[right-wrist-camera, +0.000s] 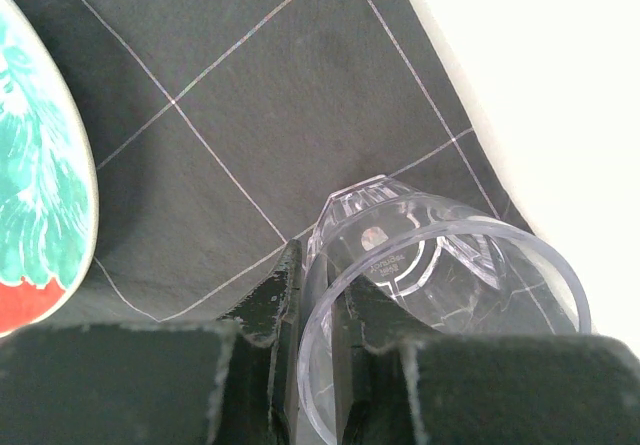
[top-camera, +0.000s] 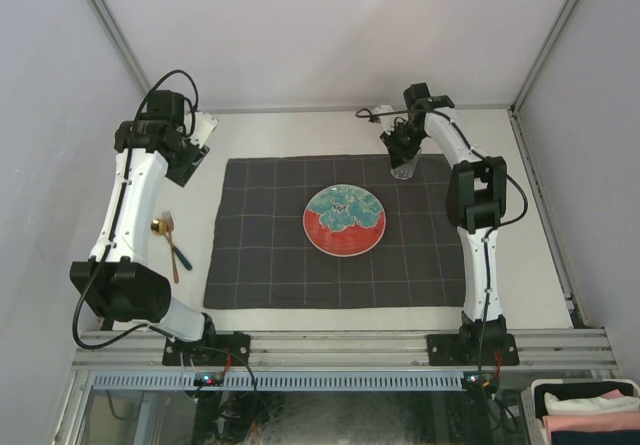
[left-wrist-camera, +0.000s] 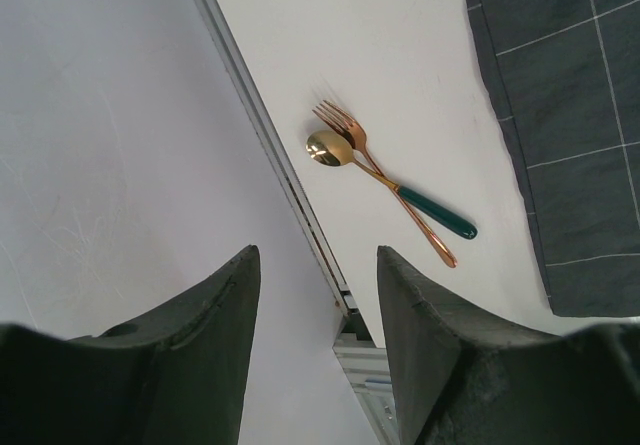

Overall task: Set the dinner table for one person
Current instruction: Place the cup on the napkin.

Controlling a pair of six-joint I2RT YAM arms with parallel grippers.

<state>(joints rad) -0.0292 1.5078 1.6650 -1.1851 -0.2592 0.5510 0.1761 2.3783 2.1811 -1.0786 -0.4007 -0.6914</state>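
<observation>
Closest to the lens in the right wrist view, the dark textured fingers [right-wrist-camera: 270,310] of the right gripper [right-wrist-camera: 312,295], drawn almost together on the thin wall of a clear faceted drinking glass [right-wrist-camera: 440,265]: one finger outside the rim, the other inside it, the wall pinched between. Glass held with its mouth toward the camera, base over the far right corner of a dark grey checked cloth [right-wrist-camera: 250,85], close to the cloth's edge; resting on the cloth or hanging just above it, impossible to tell. Seen from above, glass and gripper at that corner, well apart from a round ceramic plate glazed teal and red [top-camera: 344,221] at the cloth's middle. On the other side, left gripper [left-wrist-camera: 318,350] roughly half open, holding nothing and touching nothing, its two dark fingers [left-wrist-camera: 200,355] framing a grey metal rail [left-wrist-camera: 287,195] at the left border of the dinner table [left-wrist-camera: 400,45], the large off-white matte tabletop under everything. Beyond those fingertips, on bare tabletop between rail and cloth, a rose-gold fork [left-wrist-camera: 343,125] and a gold spoon with a dark green handle [left-wrist-camera: 328,149], crossed and touching, bowl and tines side by side. From the top camera, left gripper near the cloth's far left corner, fork and spoon nearer the arm bases.
</observation>
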